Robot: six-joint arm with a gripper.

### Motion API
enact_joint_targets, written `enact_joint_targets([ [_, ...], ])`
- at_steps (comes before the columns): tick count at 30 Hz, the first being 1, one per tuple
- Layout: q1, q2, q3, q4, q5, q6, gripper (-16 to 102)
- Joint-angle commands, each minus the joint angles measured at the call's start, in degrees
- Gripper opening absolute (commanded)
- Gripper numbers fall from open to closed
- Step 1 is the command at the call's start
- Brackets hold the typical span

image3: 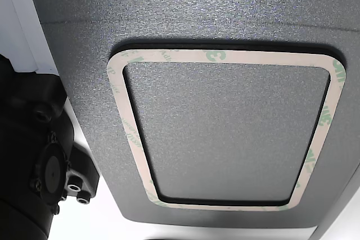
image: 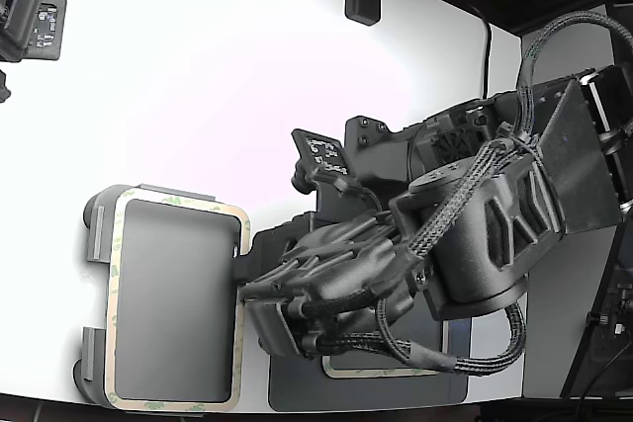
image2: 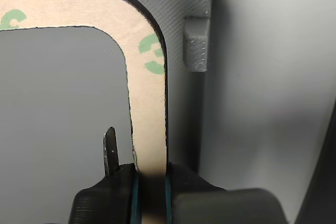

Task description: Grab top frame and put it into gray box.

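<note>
Now your gripper [image2: 150, 184] is pinching one side of the top frame [image2: 149, 108], which lies over the gray box [image: 173, 289] at the exterior view's left, so you are placing; next, I judge, release and lift straight away.

In the exterior view the frame [image: 176, 207] lies in the box [image: 96, 234] at eight o'clock. The mat [image: 297, 387], carrying a second frame [image: 381, 371], lies at six, right of the box.
</note>
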Motion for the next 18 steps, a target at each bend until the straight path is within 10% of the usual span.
enact_joint_targets([
  [1,-0.88,0.7,-2.02,0.09,-0.18,0.18,-13],
  [18,-1.76,-1.41,-4.22,0.44,-1.76,0.26,-13],
])
